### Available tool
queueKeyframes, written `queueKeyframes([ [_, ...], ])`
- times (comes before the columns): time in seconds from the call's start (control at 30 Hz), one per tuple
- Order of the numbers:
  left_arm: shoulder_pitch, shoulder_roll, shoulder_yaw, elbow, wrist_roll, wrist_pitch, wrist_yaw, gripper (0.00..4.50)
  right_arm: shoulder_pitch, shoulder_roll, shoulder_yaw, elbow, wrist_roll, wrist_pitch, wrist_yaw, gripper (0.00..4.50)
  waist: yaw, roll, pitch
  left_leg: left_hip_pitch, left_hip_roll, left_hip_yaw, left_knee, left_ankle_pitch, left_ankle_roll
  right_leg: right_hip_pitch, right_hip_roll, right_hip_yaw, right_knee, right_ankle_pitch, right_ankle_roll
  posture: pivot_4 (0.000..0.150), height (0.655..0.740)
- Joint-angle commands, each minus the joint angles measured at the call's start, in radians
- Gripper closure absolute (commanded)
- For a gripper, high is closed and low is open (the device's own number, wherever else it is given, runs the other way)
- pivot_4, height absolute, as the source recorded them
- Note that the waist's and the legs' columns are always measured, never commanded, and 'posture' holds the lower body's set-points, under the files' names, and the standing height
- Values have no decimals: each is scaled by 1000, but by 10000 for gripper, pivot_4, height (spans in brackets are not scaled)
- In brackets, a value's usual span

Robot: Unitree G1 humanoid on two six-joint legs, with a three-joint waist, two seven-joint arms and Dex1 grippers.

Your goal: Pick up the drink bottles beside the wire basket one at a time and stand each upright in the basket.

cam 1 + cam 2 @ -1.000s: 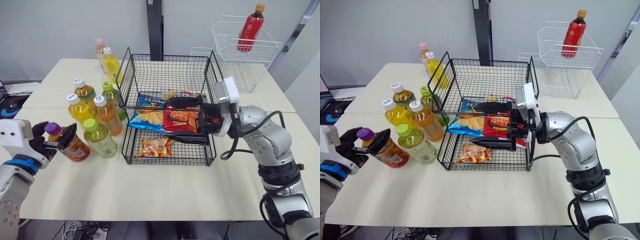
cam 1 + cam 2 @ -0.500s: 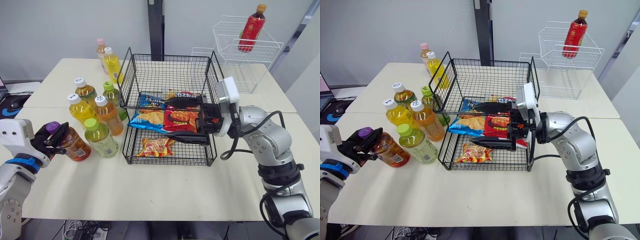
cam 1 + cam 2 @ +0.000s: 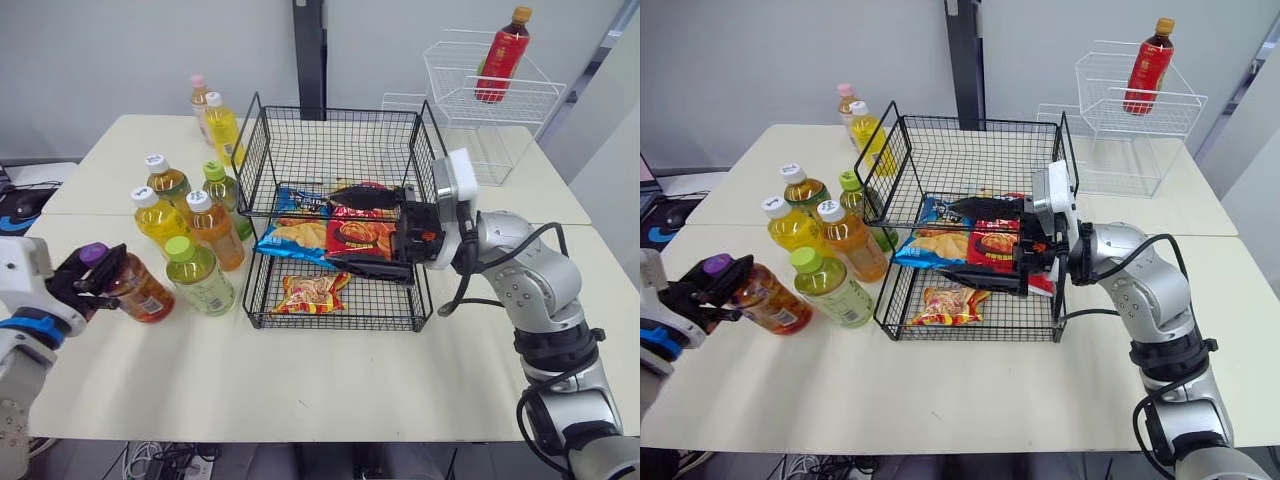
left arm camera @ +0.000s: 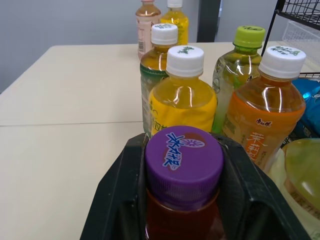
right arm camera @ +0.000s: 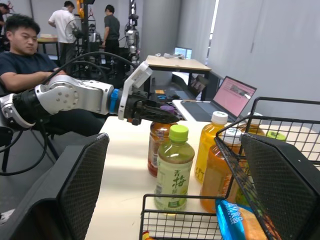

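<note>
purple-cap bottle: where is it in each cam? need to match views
Left eye view: purple-cap bottle tilted at the front left of the bottle cluster, in the left gripper.
Right eye view: same spot, far left.
Left wrist view: cap toward the camera, between the gripper's fingers.
Right wrist view: just behind the green-cap bottle, partly hidden.
Shared landmark: the orange bottle, just beyond it.
</note>
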Motion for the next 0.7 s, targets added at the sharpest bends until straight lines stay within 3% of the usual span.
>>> queueKeyframes([
  [0.03,-25,79,140,-43,-81,32,-42,31151,9,13,-31,-51,13,-22,-35,0,0,0,0,0,0,0,0,0,0,0,0,0,0,0,0,1500,7400],
  [0.27,-122,323,275,41,-214,182,-158,31151,24,30,-40,-63,-11,-41,-109,0,3,0,2,-1,-1,-1,0,1,-1,-1,-1,-1,0,0,0,1500,7400],
  [0.43,-253,459,285,118,-284,269,-200,31151,36,55,-52,-79,-24,-59,-175,0,1,0,2,-1,-1,0,-1,1,-2,-1,-1,0,0,0,0,1500,7400],
  [0.57,-405,557,203,197,-330,285,-210,31151,50,59,-52,-98,-40,-70,-215,0,0,0,3,-1,-1,0,-2,1,-2,-2,-1,0,0,0,0,1500,7400],
  [0.7,-663,616,4,289,-402,252,-189,31151,59,68,-49,-108,-82,-95,-260,0,1,0,3,-1,-1,0,-2,1,-3,-2,-1,0,0,0,0,1500,7400],
])
